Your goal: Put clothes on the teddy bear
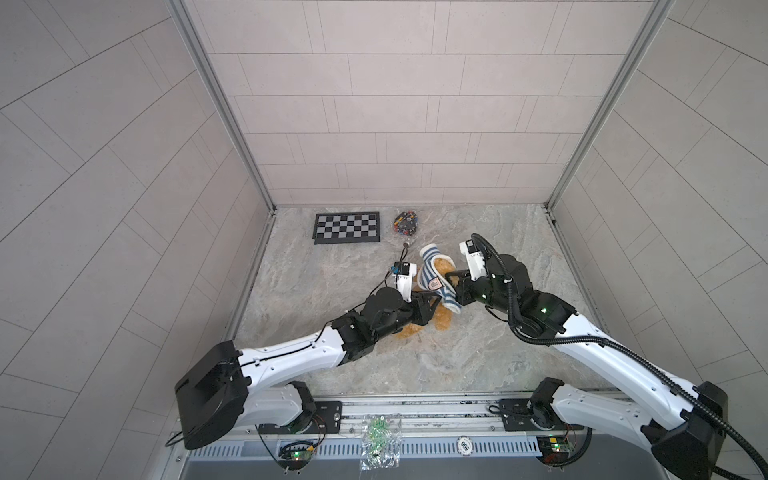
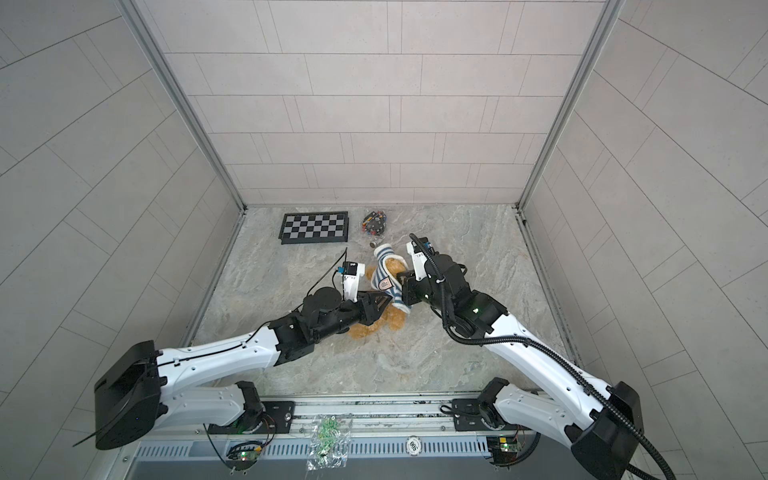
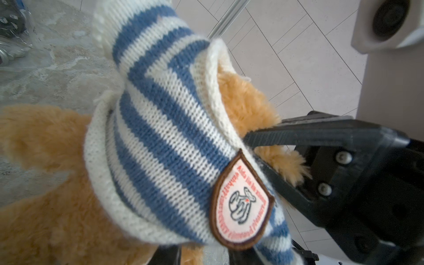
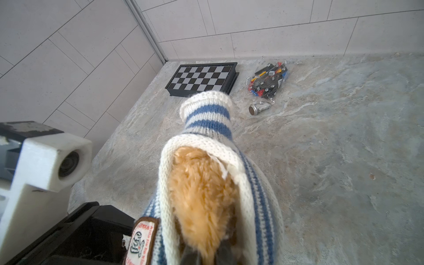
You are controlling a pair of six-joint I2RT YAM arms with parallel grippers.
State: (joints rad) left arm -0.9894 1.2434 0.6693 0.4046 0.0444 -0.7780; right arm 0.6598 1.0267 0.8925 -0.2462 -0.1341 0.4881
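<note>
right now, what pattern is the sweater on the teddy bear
The sweater has blue and cream stripes, clearest in the left wrist view.

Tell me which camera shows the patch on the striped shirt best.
The left wrist view: the patch is whole, close and sharp, its emblem and lettering visible. The right wrist view shows it slanted and cut off by the frame. In both top views it is a tiny pale spot.

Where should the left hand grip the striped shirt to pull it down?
I'd pinch the striped shirt's rolled white edge, bunched against the teddy bear's body fur, coming from the leg side. That thick roll stands proud of the fur; the right hand occupies the opposite rim.
</note>
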